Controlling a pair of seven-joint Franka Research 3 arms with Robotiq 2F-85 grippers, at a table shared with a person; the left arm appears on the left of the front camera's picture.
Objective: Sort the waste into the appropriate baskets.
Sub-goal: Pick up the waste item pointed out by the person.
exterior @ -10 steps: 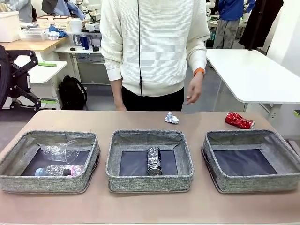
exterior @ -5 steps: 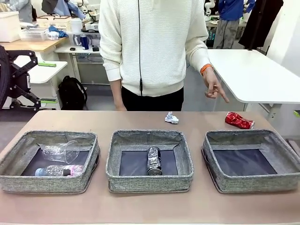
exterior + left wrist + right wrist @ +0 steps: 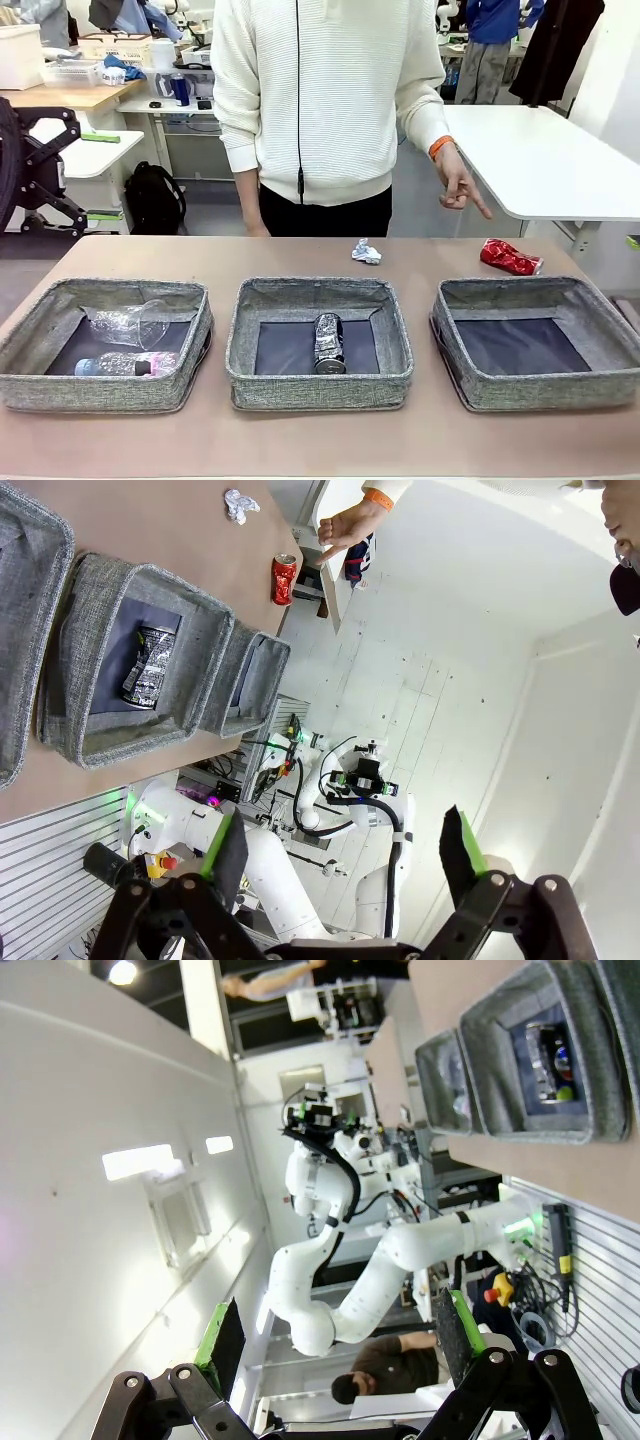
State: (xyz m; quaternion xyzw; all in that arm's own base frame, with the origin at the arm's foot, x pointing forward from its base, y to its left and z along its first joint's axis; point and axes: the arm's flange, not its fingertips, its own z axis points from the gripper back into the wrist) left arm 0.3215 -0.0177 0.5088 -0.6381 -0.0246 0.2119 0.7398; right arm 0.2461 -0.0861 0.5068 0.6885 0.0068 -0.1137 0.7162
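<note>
Green-padded fingers [image 3: 222, 845] of the left gripper [image 3: 342, 845] and right gripper [image 3: 340, 1330] stood wide apart, empty. The crushed red can [image 3: 511, 257] lay at the frame's right on the tan table [image 3: 300, 440]; the crumpled white paper wad [image 3: 366, 251] lay mid-frame, both above the grey woven fabric baskets [image 3: 320, 385].

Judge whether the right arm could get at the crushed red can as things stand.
Probably yes: the crushed red can lies on bare table beyond the right basket, nothing on it; the person's hand is clear of it. The right end effector is open.
</note>
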